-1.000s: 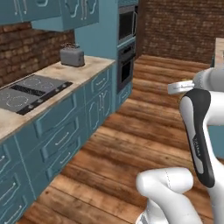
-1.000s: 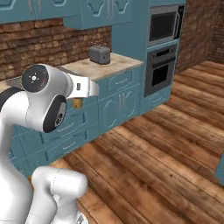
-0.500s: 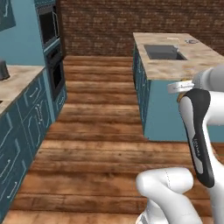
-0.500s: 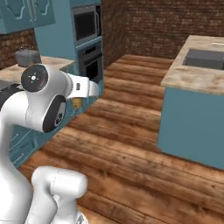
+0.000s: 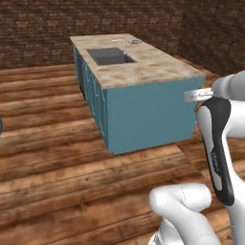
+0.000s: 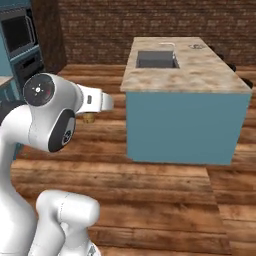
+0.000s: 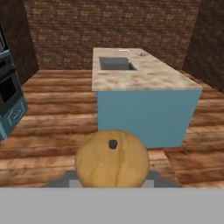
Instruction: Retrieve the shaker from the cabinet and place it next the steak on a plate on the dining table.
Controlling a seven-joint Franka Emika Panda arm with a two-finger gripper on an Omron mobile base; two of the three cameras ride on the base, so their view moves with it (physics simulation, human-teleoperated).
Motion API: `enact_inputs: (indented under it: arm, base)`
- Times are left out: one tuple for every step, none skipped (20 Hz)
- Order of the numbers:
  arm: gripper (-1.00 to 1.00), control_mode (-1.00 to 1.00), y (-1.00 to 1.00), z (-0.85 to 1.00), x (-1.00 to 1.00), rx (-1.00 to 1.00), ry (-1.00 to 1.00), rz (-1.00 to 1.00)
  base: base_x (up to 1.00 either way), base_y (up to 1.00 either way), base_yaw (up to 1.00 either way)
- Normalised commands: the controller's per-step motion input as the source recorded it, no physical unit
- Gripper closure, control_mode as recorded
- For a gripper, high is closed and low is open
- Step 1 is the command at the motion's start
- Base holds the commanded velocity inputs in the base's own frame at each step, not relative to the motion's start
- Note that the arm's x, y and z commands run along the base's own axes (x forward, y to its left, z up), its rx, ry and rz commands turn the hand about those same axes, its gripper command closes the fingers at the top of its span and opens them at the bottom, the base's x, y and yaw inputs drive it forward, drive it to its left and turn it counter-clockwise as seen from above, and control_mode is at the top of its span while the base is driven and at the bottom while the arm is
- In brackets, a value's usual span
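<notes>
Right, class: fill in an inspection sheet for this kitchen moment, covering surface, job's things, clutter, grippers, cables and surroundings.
Surface: dining table, marbled top, dark sink inset at its far end.
Job's things: shaker carried at the gripper; plate small at the table's far end, steak too small to tell.
Clutter: nothing seen.
Grippers: gripper shut on the shaker.
Cables: nothing seen.
Surroundings: wooden floor, brick wall, wall oven.

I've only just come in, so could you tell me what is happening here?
The white robot arm's gripper is shut on the small tan-brown wooden shaker, held up in front of it. The robot faces the large teal island with the beige marbled top and dark inset sink, across a stretch of wooden floor. The shaker is not yet set down.
</notes>
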Motion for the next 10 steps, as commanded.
enact_inputs:
  arm:
    - [1.0,1.0,0.0,0.0,0.0,0.0,0.0,0.0]
    - [1.0,1.0,0.0,0.0,0.0,0.0,0.0,0.0]
    - [1.0,1.0,0.0,0.0,0.0,0.0,0.0,0.0]
    - [1.0,1.0,0.0,0.0,0.0,0.0,0.0,0.0]
    - [1.0,1.0,0.0,0.0,0.0,0.0,0.0,0.0]
    - [1.0,1.0,0.0,0.0,0.0,0.0,0.0,0.0]
    - [1.0,1.0,0.0,0.0,0.0,0.0,0.0,0.0]
    - [1.0,1.0,0.0,0.0,0.0,0.0,0.0,0.0]
    - [1.0,1.0,0.0,0.0,0.0,0.0,0.0,0.0]
    - [1.0,1.0,0.0,0.0,0.0,0.0,0.0,0.0]
  base:
    - [0.24,0.0,-0.52]
    - [0.32,0.0,-0.51]
    - [0.35,0.0,-0.51]
    - [0.41,0.0,-0.51]
    - [0.49,0.0,-0.49]
    - [0.57,0.0,-0.47]
    - [0.66,0.0,-0.45]
    - [0.76,0.0,-0.42]
    - [0.81,0.0,-0.41]
    - [0.89,0.0,-0.39]
